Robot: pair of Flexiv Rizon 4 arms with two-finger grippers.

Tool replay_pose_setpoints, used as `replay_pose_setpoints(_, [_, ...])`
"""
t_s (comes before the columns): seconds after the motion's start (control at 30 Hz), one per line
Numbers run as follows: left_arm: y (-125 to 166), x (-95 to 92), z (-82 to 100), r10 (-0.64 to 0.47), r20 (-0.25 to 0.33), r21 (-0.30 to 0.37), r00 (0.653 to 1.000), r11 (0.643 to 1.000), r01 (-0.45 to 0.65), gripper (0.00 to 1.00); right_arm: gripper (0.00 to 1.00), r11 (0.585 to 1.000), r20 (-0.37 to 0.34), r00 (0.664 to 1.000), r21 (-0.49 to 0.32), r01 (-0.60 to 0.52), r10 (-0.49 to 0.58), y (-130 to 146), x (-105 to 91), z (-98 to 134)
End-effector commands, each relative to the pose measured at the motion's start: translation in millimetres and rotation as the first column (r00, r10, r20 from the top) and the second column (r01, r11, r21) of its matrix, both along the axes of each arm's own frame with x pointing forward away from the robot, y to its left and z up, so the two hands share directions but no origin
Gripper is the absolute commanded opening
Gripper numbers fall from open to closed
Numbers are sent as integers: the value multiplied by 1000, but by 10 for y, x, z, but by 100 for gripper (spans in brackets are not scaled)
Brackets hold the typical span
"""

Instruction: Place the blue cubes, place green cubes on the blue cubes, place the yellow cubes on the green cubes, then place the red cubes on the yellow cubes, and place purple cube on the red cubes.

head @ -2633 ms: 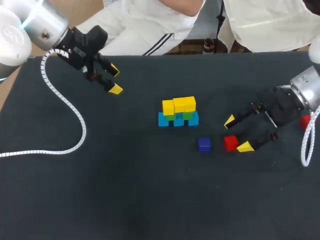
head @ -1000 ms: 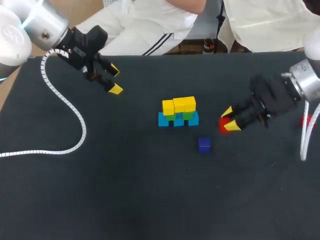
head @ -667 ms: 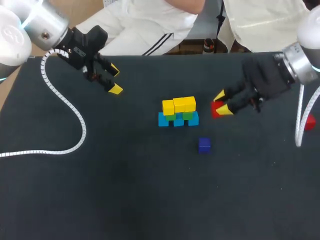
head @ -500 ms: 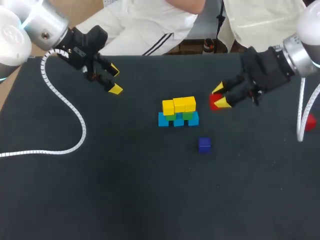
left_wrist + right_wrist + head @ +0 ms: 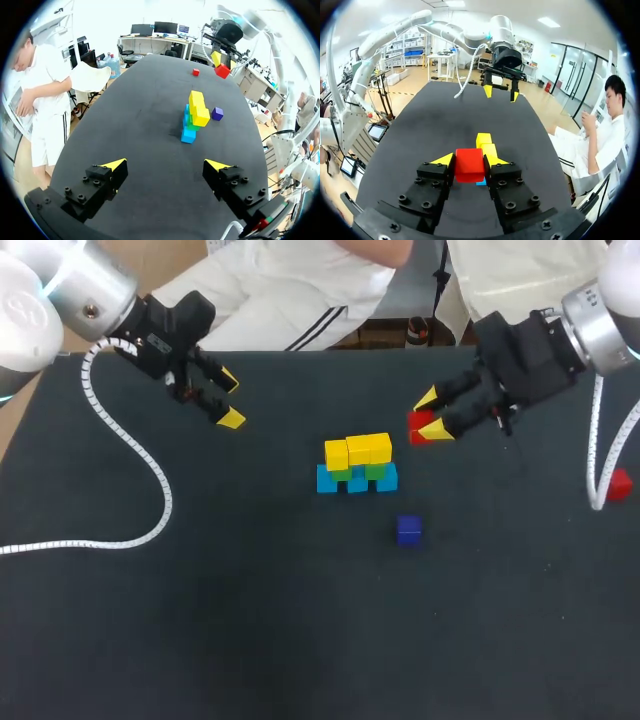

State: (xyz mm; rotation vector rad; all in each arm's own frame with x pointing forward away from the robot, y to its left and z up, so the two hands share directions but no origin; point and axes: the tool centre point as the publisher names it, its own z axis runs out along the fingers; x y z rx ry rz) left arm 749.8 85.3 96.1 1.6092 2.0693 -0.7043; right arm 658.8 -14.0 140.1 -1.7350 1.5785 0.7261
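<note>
A stack [image 5: 357, 465] stands mid-table: blue cubes at the base, green cubes on them, yellow cubes [image 5: 358, 449] on top; it also shows in the left wrist view [image 5: 194, 116]. My right gripper [image 5: 426, 413] hangs in the air just right of the stack, shut on a red cube [image 5: 419, 426], which sits between its yellow tips [image 5: 469, 164]. A second red cube [image 5: 620, 483] lies at the table's right edge. The purple cube [image 5: 408, 530] rests in front of the stack. My left gripper [image 5: 226, 398] stays open at the far left with nothing in it.
A white coiled cable [image 5: 130, 475] from my left arm lies across the table's left side. The dark tabletop [image 5: 300, 620] stretches toward the front.
My right gripper has carried the red cube up and to the left, from the table's right toward the stack. The left arm has not moved.
</note>
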Motion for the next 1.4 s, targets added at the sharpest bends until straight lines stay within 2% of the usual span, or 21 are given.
replay_pose_setpoints(0.03, [8,-7,-1,0,3,-1,1000,1000,0,100,0,1000,-1,1000,0,-1,1,2,10,-2])
replay_pose_setpoints(0.33, [8,-7,-1,0,3,-1,1000,1000,0,100,0,1000,-1,1000,0,-1,1,2,10,-2])
replay_pose_setpoints(0.53, [8,-7,-1,0,3,-1,1000,1000,0,100,0,1000,23,1000,14,-1,0,150,-81,136])
replay_pose_setpoints(0.7, [8,-7,-1,0,3,-1,1000,1000,0,100,0,998,-7,998,43,56,-56,224,-166,170])
replay_pose_setpoints(0.9, [8,-7,-1,0,3,-1,1000,1000,0,100,0,992,-27,995,80,97,-96,338,-205,101])
replay_pose_setpoints(1.4, [8,-7,-1,0,3,-1,1000,1000,0,100,0,997,-69,997,73,22,-17,651,46,-103])
